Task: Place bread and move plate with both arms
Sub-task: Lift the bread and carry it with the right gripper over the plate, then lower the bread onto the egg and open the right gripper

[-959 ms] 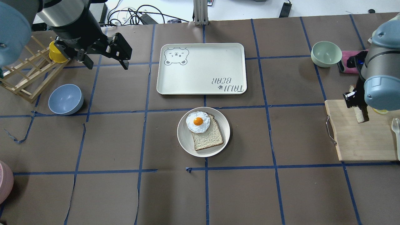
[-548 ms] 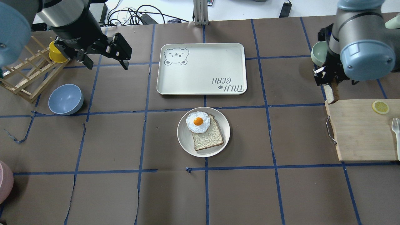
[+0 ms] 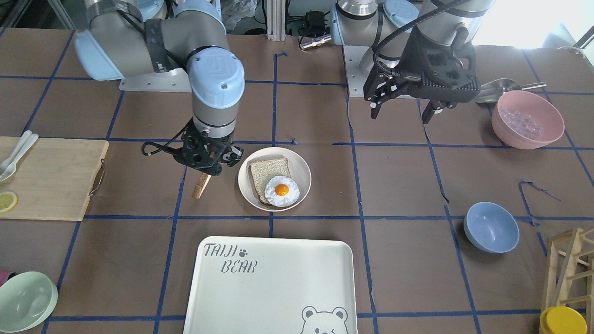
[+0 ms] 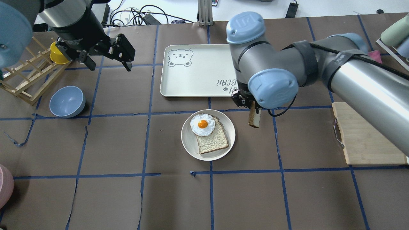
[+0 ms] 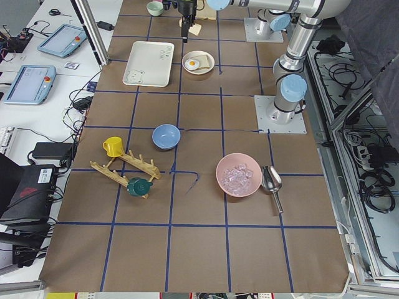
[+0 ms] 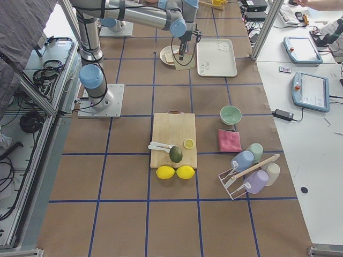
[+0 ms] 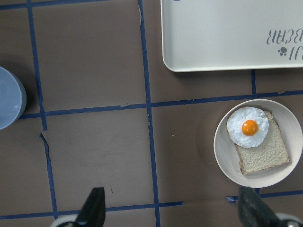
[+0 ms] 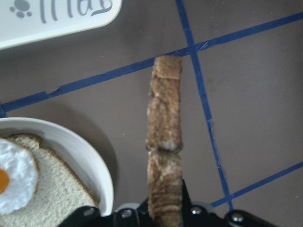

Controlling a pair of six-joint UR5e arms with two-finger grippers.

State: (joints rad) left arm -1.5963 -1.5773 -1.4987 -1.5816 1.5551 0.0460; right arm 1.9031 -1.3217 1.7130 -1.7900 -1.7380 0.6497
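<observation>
Our right end effector pinches the bread edge-down just beside the plate; the left end effector hangs spread wide, well apart. Released upright, we fear, the bread could topple off the fried egg. The right wrist view shows the clamped crust; overhead, the arm covers only part of it.

from my feed the table is covered in brown paper, gridded with blue tape. an aluminium post stands at its far edge, near black cables. a white bench runs along one side, carrying tablets. i see bright glare washing out one back corner.
</observation>
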